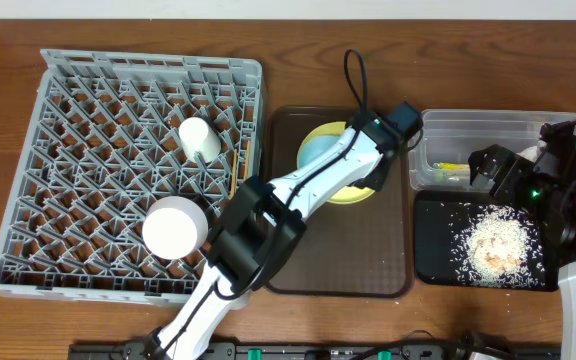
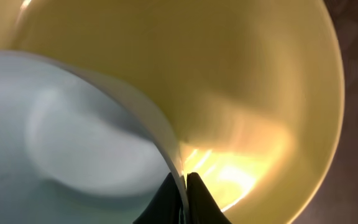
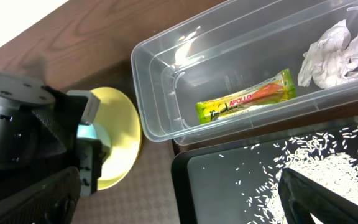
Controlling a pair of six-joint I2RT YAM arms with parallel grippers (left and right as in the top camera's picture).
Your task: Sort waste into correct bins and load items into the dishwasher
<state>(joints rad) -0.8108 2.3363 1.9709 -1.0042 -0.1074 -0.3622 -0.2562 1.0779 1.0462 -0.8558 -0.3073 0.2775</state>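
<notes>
Wood table (image 1: pixel 8 320): left gripper (image 2: pixel 182 186) clamped on blue bowl (image 2: pixel 73 124) rim, plate (image 2: pixel 247 81) beyond jaws; bowl likely light, stiff, slick; right gripper (image 1: pixel 488 168) wide open.

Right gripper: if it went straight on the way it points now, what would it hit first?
Probably the black tray, on the scattered rice just ahead of the open right gripper. Depth is unclear; at a flatter angle it could instead meet the near wall of the clear tub.

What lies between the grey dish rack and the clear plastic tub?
The brown serving tray, holding the yellow plate and light blue bowl under the left arm, in the overhead view.
</notes>
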